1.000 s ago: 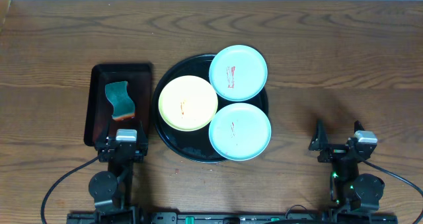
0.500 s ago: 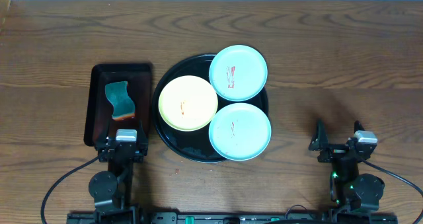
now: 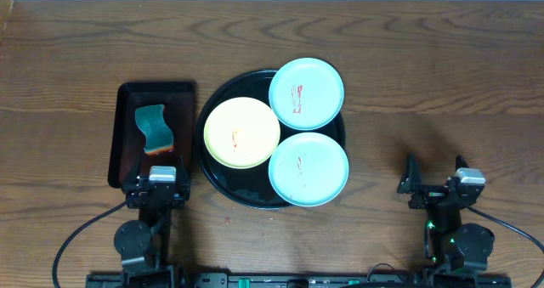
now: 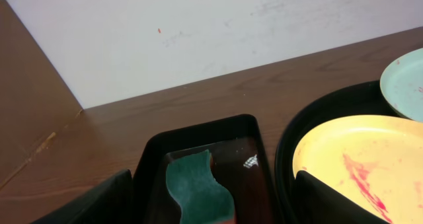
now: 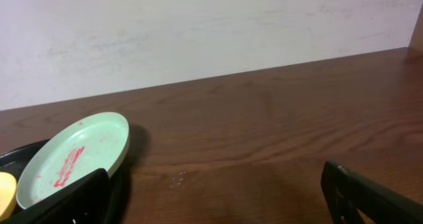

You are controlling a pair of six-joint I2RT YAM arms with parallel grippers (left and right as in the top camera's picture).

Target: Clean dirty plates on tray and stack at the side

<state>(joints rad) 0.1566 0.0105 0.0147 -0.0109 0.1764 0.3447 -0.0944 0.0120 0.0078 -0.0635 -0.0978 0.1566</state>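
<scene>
**Writing:** one small white mark (image 4: 250,161) on the floor of the rectangular tray, too small to read.

**Task items:**
- Tray (image 3: 238,186): round, glossy black, raised rim, at mid-table.
- Yellow plate (image 3: 242,132): lies on the tray's left half, with a red smear at its centre.
- Far mint plate (image 3: 306,94): red streak at its centre; overhangs the tray's far right rim.
- Near mint plate (image 3: 308,168): faint red marks; overhangs the near right rim. All three plates crowd edge to edge.

**Surroundings:**
- Rectangular tray (image 3: 127,101): dark and glossy, just left of the round tray.
- Sponge (image 3: 154,127): teal, wavy-edged, with an orange-red underside; lies inside the rectangular tray.
- Table (image 3: 425,67): brown wood grain.
- Wall (image 4: 198,39): white and scuffed, behind the table.

**Claws:**
- Left gripper (image 3: 157,186): at the rectangular tray's near end, spread wide and holding nothing.
- Right gripper (image 3: 433,182): over bare wood, well apart from the plates, spread wide and holding nothing.
</scene>
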